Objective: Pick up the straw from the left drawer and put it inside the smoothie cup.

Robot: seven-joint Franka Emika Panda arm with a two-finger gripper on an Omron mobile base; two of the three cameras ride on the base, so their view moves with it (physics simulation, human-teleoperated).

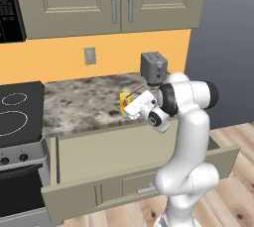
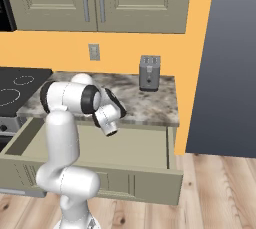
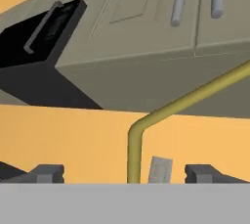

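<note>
Just one straw [image 3: 146, 123], one smoothie cup [image 1: 122, 103].

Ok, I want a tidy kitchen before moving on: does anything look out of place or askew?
The left drawer stands pulled wide out below the counter. The straw is not straight: the hand view shows a sharp bend in it, between the open gripper tips. Nothing looks spilled.

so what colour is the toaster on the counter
Grey, with a darker base; the toaster shows best in the right base view.
</note>
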